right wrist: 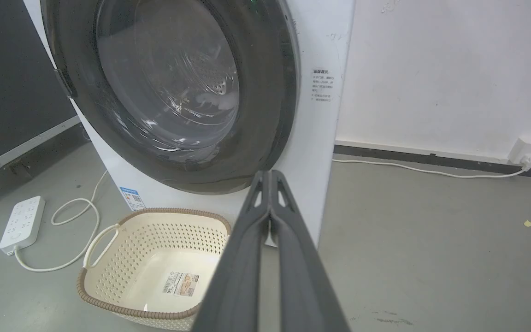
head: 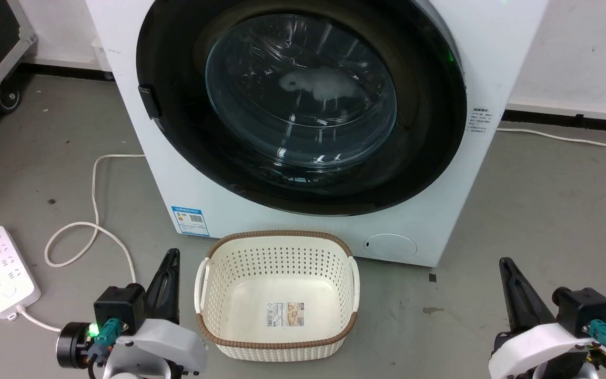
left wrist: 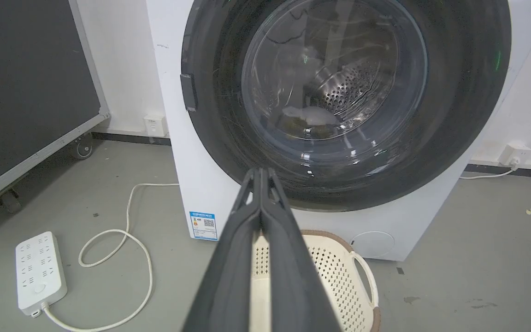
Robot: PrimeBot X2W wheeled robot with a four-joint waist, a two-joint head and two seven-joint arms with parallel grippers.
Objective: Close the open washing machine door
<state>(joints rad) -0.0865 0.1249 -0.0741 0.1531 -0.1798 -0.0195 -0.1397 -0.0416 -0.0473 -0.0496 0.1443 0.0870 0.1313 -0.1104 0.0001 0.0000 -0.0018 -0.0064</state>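
**Washer door lies against its front; both grippers wait low, fingers together**

From my head view, the washing machine door (head: 303, 100), a black ring round a bulging glass bowl, sits flat against the white washing machine (head: 177, 179). Its small handle (head: 148, 102) is on the left edge. I cannot tell whether the latch has caught.

If it has not, the door could swing back out. A push on the glossy glass might slide off. Reaching forward low could knock the cream basket (head: 276, 238) standing just before the washer.

The left gripper (head: 171, 260) and the right gripper (head: 507, 266) rest near the floor either side of the basket. Each has its two fingers pressed together on nothing. The door stands above and ahead of both, well apart from them.
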